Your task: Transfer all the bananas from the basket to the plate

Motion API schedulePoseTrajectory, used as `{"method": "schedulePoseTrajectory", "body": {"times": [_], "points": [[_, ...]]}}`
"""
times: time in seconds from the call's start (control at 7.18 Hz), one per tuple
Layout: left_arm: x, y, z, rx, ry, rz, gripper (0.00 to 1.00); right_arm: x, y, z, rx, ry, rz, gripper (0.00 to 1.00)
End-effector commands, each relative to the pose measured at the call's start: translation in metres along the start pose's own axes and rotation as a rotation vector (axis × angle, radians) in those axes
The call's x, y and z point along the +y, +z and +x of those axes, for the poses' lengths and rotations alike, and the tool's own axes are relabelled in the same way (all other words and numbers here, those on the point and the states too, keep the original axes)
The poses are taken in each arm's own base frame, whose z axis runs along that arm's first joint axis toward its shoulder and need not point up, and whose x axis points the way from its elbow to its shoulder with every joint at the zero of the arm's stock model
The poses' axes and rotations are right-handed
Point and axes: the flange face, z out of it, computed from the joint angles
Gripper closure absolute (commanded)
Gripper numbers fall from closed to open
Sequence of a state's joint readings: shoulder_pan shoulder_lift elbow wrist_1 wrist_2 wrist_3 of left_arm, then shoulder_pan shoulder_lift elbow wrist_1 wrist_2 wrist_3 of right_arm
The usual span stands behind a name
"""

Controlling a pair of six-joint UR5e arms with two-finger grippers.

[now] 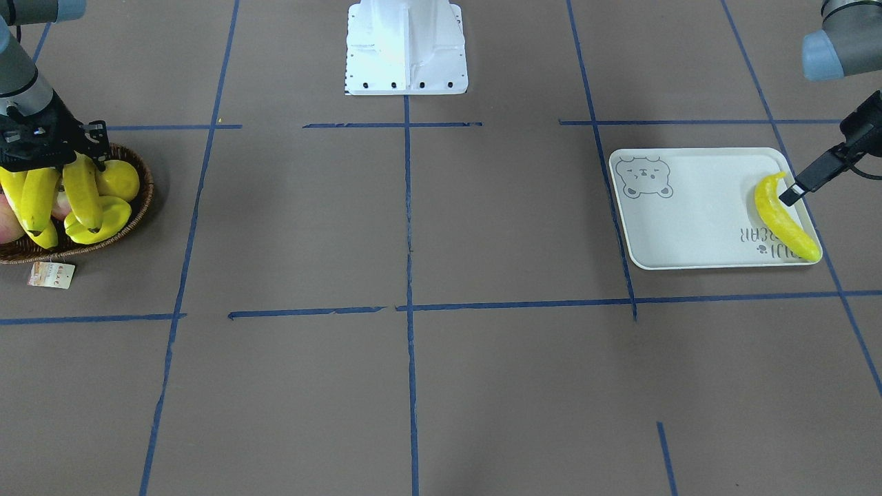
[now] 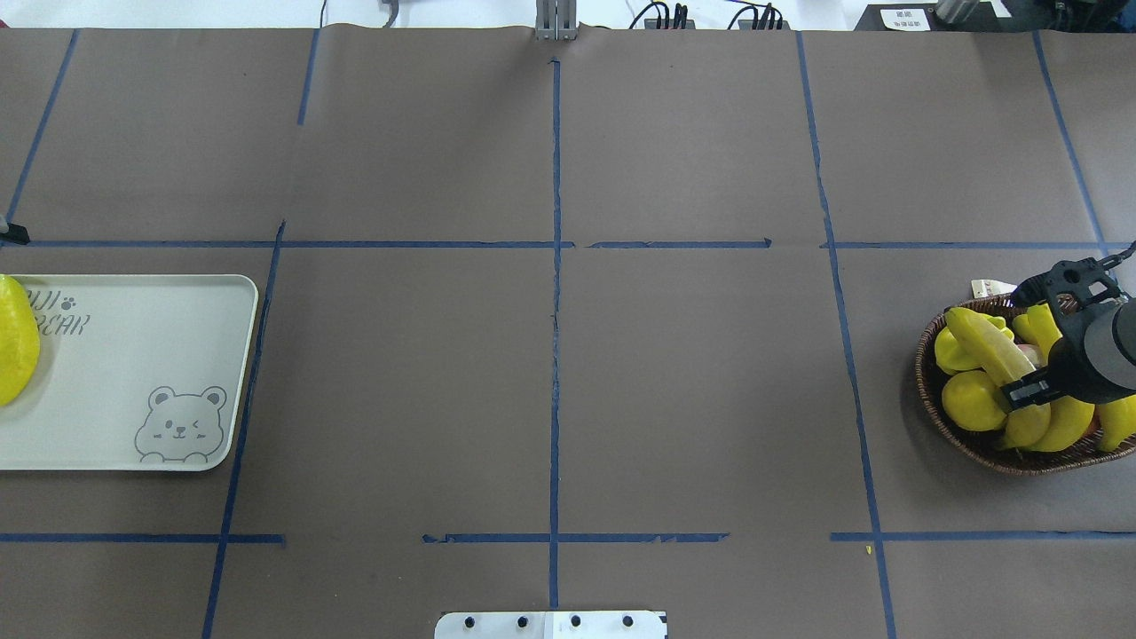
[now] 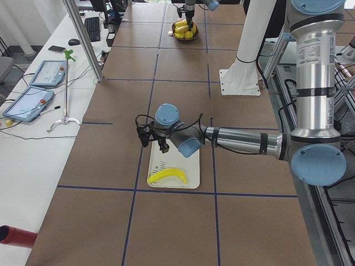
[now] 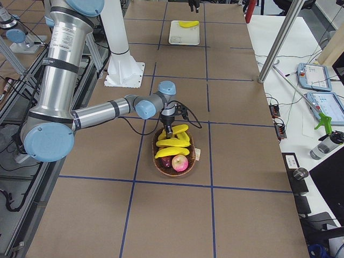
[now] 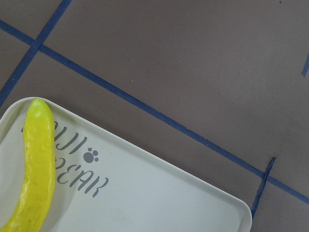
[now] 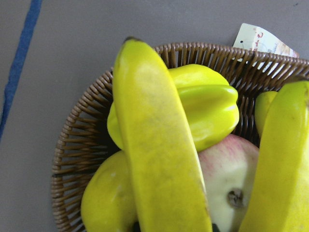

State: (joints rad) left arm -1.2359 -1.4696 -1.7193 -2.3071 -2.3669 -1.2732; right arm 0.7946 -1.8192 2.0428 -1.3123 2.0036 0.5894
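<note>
- Crowding the right wrist camera, the top banana is lying lengthwise over the pile, its near end running out of view under the lens.
- Just beneath it, a starfruit and a pink apple are sitting wedged together, with a second banana lying along the right side.
- Around them the basket is holding three bananas in all, its paper tag hanging off the far rim.
- Over the basket the right gripper is hanging low, with one fingertip showing on each side of the top banana. I cannot tell whether the jaws are standing apart or clamping on it.
- By my reading, the second pick is getting under way. The next move calls for a firm hold across the banana's narrow width. It also calls for a straight lift, so the starfruit and apple are not dragged out.
- Well apart, at the table's other end, the plate is carrying one delivered banana along its edge, over the lettering.
- Just above that banana the left gripper is hovering and gripping nothing. Its jaws are standing wide open.
</note>
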Motion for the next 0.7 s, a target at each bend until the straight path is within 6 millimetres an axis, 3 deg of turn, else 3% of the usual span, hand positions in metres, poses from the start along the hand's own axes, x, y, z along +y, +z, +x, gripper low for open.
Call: {"method": "schedulePoseTrajectory", "body": {"times": [0.0,0.28,0.42,0.56], "points": [[-0.001,0.001,0.002,0.002,0.003,0.0,0.0,-0.001,-0.033,-0.009,-0.037,-0.003,0.047,0.98],[0.001,0.0,0.008,0.013,0.012,-0.002,0.0,-0.005,-0.085,-0.005,-0.109,0.056,0.062,0.99],[0.001,-0.003,0.019,0.04,0.042,0.005,0.0,-0.008,-0.098,-0.014,-0.152,0.045,0.07,0.99],[0.006,-0.002,0.032,0.074,0.074,0.002,0.0,-0.025,-0.107,-0.029,-0.175,0.029,0.105,0.99]]}}
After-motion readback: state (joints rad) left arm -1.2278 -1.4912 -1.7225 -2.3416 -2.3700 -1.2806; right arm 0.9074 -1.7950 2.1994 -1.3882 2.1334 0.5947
